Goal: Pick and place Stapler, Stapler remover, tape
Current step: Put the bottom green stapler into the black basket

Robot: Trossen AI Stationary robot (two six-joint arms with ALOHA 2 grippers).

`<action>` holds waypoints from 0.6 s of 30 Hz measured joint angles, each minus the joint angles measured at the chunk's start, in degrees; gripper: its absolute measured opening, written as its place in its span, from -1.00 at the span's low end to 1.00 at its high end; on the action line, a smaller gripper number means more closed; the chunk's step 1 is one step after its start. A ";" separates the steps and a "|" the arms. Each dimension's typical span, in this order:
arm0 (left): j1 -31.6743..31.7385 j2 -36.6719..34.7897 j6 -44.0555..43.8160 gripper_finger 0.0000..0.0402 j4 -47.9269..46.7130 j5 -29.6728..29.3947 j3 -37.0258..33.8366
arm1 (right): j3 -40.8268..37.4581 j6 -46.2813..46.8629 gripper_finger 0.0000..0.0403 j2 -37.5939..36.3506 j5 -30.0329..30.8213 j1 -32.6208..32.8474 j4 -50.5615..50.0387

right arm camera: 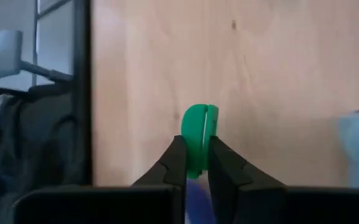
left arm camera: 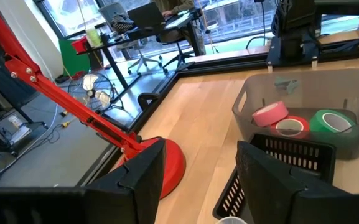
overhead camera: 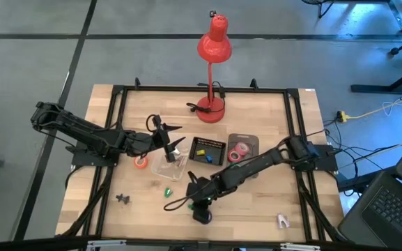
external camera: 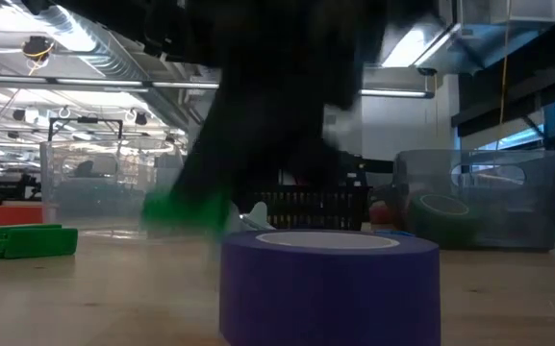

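Our right jaws [right arm camera: 196, 163] pinch the small green thing [right arm camera: 199, 134] near the table's front edge; left jaws [left arm camera: 195, 171] gape, empty.

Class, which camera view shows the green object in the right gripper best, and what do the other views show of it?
The right wrist view: the green object sits centred, pinched by the right gripper. The high view shows only a green speck by that gripper. The low view shows a green blur. The left wrist view misses it.
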 joint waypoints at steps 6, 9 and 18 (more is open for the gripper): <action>0.00 0.00 -0.38 -0.06 -1.34 0.01 0.00 | 11.39 -7.16 -0.84 -3.25 3.44 0.00 -18.92; 0.00 0.00 -0.96 -0.07 -1.47 0.02 0.00 | 18.07 -10.51 -0.84 -3.63 5.68 0.00 -33.03; 0.00 0.00 -1.11 -0.06 -1.30 1.95 0.00 | 26.46 -14.43 -0.84 -3.87 26.57 -3.79 -60.59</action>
